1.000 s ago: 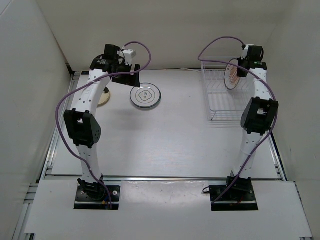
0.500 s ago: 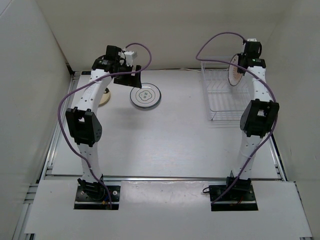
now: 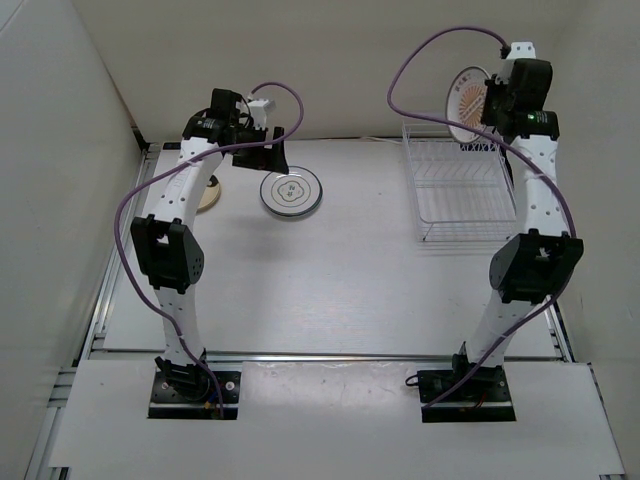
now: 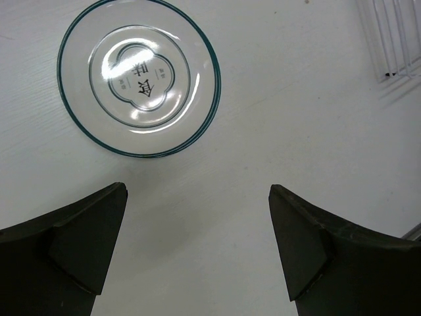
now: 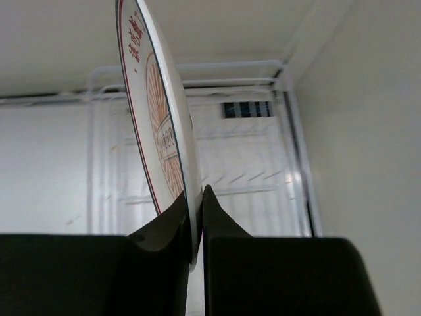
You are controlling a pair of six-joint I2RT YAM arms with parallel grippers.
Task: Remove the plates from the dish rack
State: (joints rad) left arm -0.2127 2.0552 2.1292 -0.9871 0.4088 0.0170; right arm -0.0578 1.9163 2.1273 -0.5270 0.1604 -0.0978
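Far left of the desk [image 3: 350,270]: tan plate [image 3: 208,197] lies flat, partly covered in the top view by the left arm's upper link. It is out of frame in both wrist views.

Left arm: rises from its base, elbow bent, and the wrist reaches toward the far wall and points down. A purple cable loops beside it. The left fingers [image 4: 72,243] are spread wide with only bare desk between them. They hang above the desk on the near side of the ringed plate [image 4: 139,78], clear of it.

Ringed plate: flat on the desk, just right of the tan plate and apart from it. The left wrist view shows 2 dark rim rings, a lobed inner outline and printed characters. The top view also shows the dark rim and lobed outline.

Right of centre: dish rack [image 3: 458,190] stands at the far right of the desk, with no plate in its slots. 1 corner of it shows at the top right of the left wrist view.

Right arm: stretched tall, with the wrist high above the rack's far edge, near the back wall. The right fingers [image 5: 217,250] are pinched on the right rim of the sunburst plate [image 5: 154,112]. The plate is held on edge, nearly upright, and clear of the wires. The right wrist view shows it edge-on with the rack below. The top view shows its orange face.
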